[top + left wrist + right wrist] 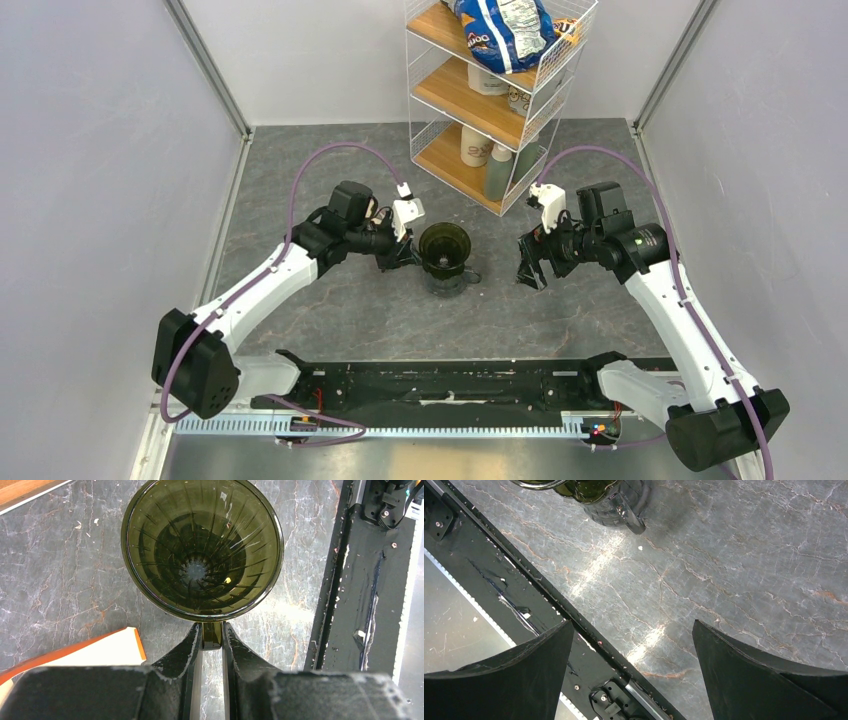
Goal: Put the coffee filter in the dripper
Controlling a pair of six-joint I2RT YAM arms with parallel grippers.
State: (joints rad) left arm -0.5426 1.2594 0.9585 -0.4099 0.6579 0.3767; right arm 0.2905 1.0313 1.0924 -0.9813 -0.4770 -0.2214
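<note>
Grey marbled tabletop fills the cell floor. At the back stands a wire rack with wooden shelves and a blue bag on top, and a black base rail runs across the near edge.

Both arms reach toward the middle, and between them sits the dripper: dark, ribbed inside, mouth straight up, nothing in it. It looks perched on a glassy vessel whose handle points near-right.

Left gripper is right on it, jaws drawn narrow and pinching the dripper's small side handle, which juts toward that wrist. Right gripper hangs apart on the far side, jaws spread wide, with only bare table between them.

And the coffee filter? Not in any view: no white paper cone on the table, none in either gripper. Beside the left wrist lies a pale flat packet with an orange edge, and that is not it.

My read: the left steadies the cup, so the free right arm must fetch the paper. It would then lower the cone point-down along the dripper's upright axis. The dripper lies to that gripper's left with the way between them open. Only the left fingers by the rim need steering round.
</note>
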